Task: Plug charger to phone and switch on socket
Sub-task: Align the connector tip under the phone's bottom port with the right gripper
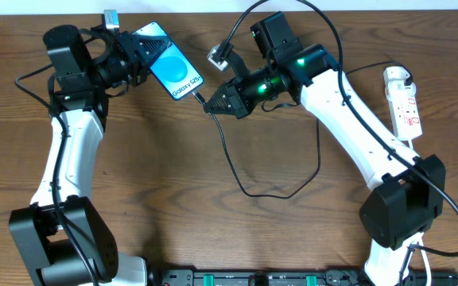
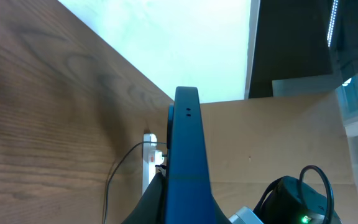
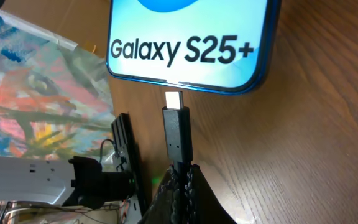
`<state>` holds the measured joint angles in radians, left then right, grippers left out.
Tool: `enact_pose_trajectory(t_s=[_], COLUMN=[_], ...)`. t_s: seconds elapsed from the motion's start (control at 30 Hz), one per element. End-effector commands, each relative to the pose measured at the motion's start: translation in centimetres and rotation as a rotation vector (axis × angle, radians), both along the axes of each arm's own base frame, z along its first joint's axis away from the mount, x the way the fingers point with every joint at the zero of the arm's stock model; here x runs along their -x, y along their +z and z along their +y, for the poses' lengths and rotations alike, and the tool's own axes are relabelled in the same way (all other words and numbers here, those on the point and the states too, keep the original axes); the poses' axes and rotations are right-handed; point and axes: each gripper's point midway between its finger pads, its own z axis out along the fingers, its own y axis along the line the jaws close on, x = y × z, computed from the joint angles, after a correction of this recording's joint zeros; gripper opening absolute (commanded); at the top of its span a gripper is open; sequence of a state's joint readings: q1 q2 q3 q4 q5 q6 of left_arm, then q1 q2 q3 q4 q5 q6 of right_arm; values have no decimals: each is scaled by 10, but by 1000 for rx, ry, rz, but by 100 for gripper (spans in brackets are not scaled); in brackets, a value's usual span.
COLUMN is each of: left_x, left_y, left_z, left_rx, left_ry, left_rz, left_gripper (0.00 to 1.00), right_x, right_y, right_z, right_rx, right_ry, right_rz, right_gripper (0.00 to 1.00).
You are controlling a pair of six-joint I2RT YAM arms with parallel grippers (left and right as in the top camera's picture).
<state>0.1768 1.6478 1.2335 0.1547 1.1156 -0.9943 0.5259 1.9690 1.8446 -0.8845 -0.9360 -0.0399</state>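
Note:
The phone (image 1: pixel 173 71) has a lit screen with a blue graphic and "Galaxy S25+" text. My left gripper (image 1: pixel 137 54) is shut on its upper end and holds it tilted above the table. In the left wrist view the phone (image 2: pixel 186 155) shows edge-on between the fingers (image 2: pixel 188 208). My right gripper (image 1: pixel 217 103) is shut on the charger (image 1: pixel 203 101) connector. In the right wrist view the metal tip of the charger (image 3: pixel 176 127) sits just short of the phone's (image 3: pixel 191 53) bottom edge, apart from it. The socket (image 1: pixel 402 102) lies at the far right.
The black charger cable (image 1: pixel 253 191) loops across the table's middle and runs up under my right arm. The socket also shows in the left wrist view (image 2: pixel 149 158). The table's far edge runs along the top of the overhead view.

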Motion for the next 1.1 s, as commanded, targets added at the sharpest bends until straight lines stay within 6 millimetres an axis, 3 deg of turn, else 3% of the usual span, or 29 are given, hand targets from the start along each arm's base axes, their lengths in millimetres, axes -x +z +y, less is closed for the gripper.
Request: enact_pose_trajectory(t_s=[0.0,1.07], left_x=[-2,-3], left_y=[9,8], left_z=[3,-4], left_rx=[-9,-3], left_ry=[3,-1], left_rz=[-31,-19], left_gripper=[7,7], right_x=[3,-3], right_y=[6,2], right_z=[2,1], right_rx=[-34,2], right_ry=[20,-36], right_rz=[10,43], right_gripper=[1,1])
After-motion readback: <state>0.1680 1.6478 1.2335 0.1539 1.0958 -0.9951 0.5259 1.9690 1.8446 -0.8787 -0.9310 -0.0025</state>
